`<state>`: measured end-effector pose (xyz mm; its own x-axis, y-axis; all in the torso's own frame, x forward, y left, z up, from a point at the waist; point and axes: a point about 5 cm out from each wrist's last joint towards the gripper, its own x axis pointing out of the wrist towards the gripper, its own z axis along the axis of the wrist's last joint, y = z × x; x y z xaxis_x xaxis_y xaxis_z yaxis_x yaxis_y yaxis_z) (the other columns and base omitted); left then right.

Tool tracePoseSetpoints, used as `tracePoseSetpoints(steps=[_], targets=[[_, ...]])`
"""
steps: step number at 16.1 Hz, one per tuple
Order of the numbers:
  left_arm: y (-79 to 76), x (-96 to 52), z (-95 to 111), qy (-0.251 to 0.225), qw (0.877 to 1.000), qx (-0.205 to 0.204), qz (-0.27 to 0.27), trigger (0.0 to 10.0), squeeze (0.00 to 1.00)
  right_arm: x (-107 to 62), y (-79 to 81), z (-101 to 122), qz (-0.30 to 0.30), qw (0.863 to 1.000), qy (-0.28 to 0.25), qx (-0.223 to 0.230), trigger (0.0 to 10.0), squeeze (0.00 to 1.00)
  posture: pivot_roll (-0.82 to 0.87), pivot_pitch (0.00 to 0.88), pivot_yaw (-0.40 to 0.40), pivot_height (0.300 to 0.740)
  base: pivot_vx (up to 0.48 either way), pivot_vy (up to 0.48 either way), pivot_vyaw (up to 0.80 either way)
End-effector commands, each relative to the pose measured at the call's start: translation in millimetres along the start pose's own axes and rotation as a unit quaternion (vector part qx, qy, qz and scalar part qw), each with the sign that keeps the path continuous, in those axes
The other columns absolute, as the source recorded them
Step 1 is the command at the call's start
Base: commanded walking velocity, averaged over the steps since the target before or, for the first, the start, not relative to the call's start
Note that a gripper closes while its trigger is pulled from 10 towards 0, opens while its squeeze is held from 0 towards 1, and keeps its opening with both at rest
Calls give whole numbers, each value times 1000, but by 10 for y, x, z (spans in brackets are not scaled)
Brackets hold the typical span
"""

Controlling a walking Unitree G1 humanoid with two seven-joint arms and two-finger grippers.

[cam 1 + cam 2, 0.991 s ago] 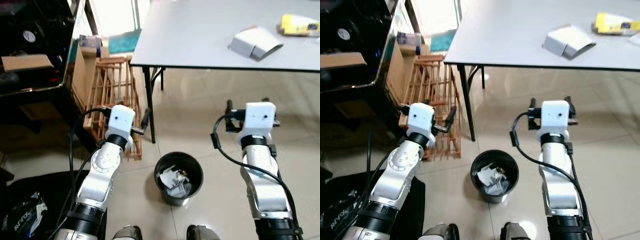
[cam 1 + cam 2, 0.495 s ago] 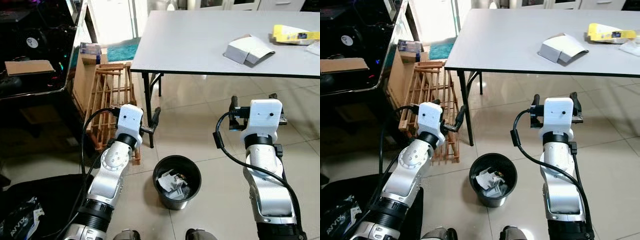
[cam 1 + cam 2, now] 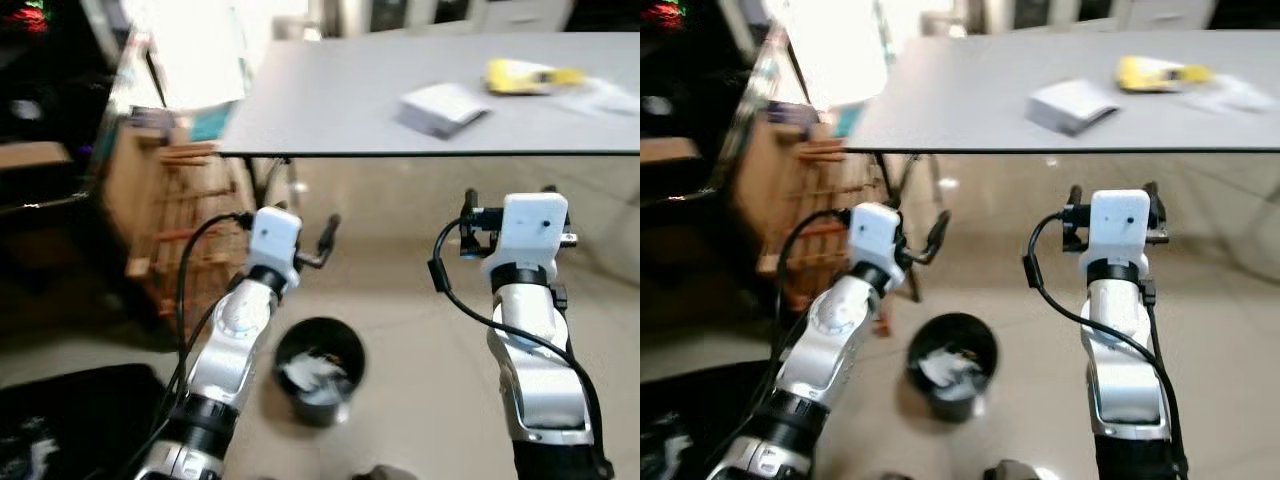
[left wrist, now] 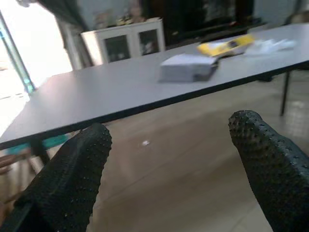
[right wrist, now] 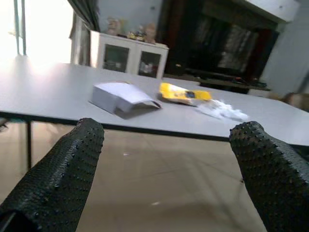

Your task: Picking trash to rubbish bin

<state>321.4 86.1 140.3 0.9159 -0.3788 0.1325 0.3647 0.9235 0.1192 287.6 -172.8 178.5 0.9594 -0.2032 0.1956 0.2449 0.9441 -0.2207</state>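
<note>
The view has been raised toward the table (image 3: pixel 330 110), so the bin (image 3: pixel 316 368) with paper in it now lies lower. Both the left gripper (image 4: pixel 169 164) and right gripper (image 5: pixel 164 159) are spread and empty. A white box (image 3: pixel 440 106), yellow packet (image 3: pixel 528 76) and crumpled wrapper (image 5: pixel 222 109) remain to be collected.

Two silver arms of rounded, jointed segments end in white boxy wrist housings, each marked with small dark dots. A black cable loops beside each forearm. Left gripper (image 4: pixel 164 169) and right gripper (image 5: pixel 164 169) have thick black fingers with pimpled pads.
</note>
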Motion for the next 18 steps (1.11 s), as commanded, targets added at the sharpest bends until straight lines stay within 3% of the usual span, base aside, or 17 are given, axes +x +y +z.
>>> tracePoseSetpoints(steps=[1,6,10,18], targets=[[69,-30,-41,6,1000,0,9,10000,0,-15,48,1,11,1000,4,7,10000,714,-113,78,76,740,0,-480,0],[47,-21,-56,10,1000,1,-5,10000,0,-22,30,-3,8,1000,8,8,10000,678,-118,80,88,740,0,-480,0],[36,1,-58,10,1000,2,-10,10000,0,-27,119,24,32,999,1,11,10000,635,-115,76,86,740,0,-480,0],[20,56,-44,5,1000,7,-13,10000,0,-9,233,51,66,998,-5,17,10000,357,-103,68,78,740,0,-475,0]])
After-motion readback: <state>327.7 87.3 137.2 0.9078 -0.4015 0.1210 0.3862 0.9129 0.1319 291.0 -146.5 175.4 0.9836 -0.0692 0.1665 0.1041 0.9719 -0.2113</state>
